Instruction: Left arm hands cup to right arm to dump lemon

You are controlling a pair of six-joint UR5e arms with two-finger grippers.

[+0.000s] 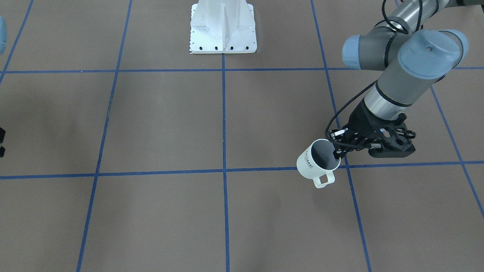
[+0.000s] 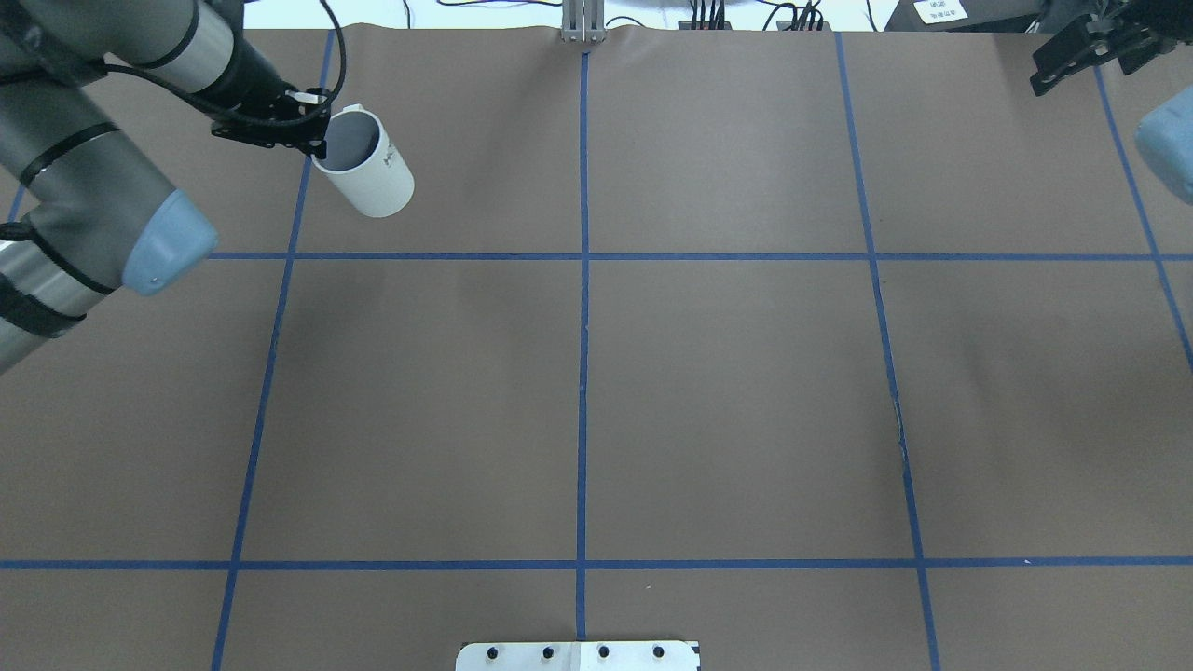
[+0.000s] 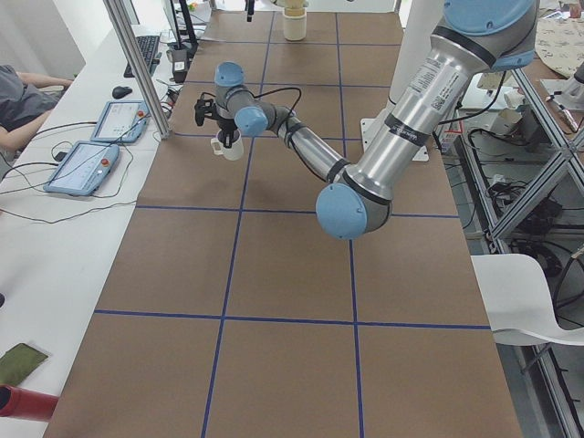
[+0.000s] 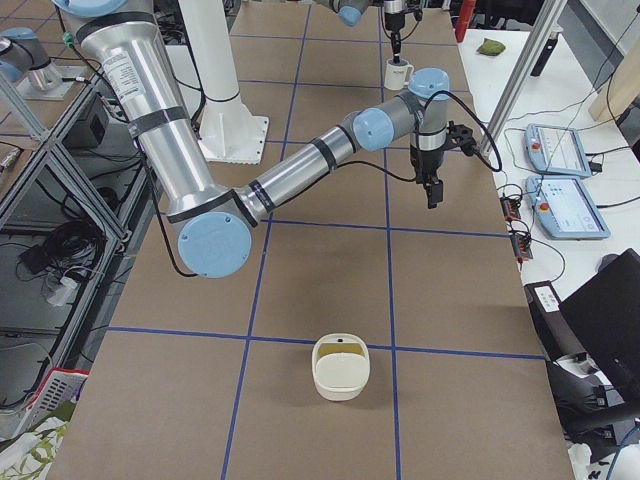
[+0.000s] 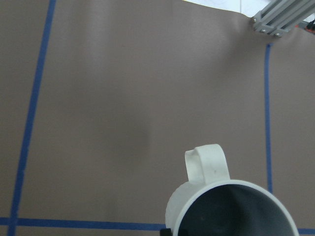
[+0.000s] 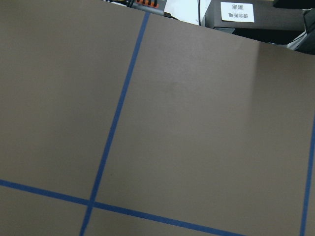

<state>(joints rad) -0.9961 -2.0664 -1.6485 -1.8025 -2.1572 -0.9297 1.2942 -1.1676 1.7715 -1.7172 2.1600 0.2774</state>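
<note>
Cup point(image 1: 315, 163) is nearest in the front view. It is white with a smooth wall, a squarish loop handle toward the camera, a dark grey inside and black "HOME" lettering on the side. It hangs mouth up on the robot's left side, by a crossing of blue tape lines on the brown tabletop point(image 1: 159, 124). Left gripper point(image 1: 336, 153) is clamped on the cup's rim, with a black finger showing inside the mouth. Behind it is the black perforated bracket point(image 1: 389, 138), then the left arm point(image 1: 401, 87) with pale-blue caps. Right gripper point(image 1: 1, 142) barely shows at the view's edge, well apart from the cup. Its two black fingertips have a gap between them and hold nothing. Farthest is the white base plate point(image 1: 223, 30).
</note>
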